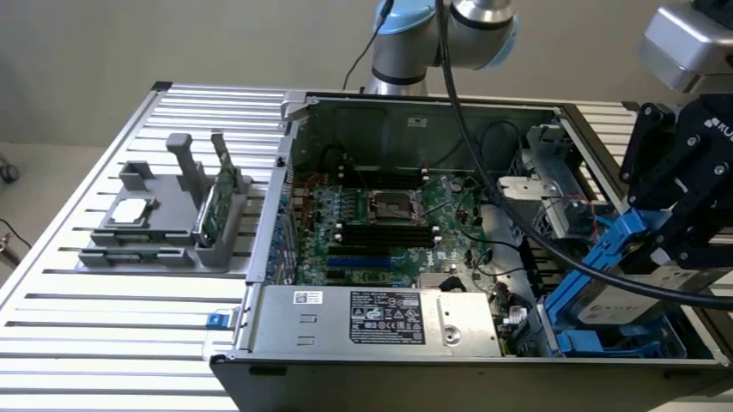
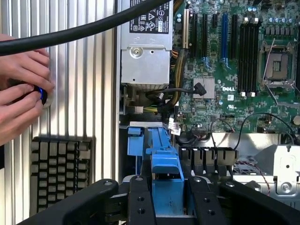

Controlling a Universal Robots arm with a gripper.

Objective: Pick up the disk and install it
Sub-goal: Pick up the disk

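Jaws of the gripper [image 2: 167, 201] are clamped on the blue carrier [image 2: 166, 171] of the disk [image 1: 613, 302], which hangs tilted just beside the power supply [image 1: 378, 316], long axis slanting down from the gripper into the case [image 1: 413, 120].

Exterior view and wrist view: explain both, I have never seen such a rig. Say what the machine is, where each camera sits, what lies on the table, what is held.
The machine is a robot arm with a two-fingered hand at its end. The exterior view comes from a camera off the arm, looking down on a slatted metal table. On it stands an open computer case, its green motherboard showing, and at that view's left a grey holder with a small silver chip and an upright green circuit card. The wrist view comes from a camera on the arm's wrist. The hand grips the disk, a grey drive in a blue carrier, tilted over the case. A person's hands show beside the case.
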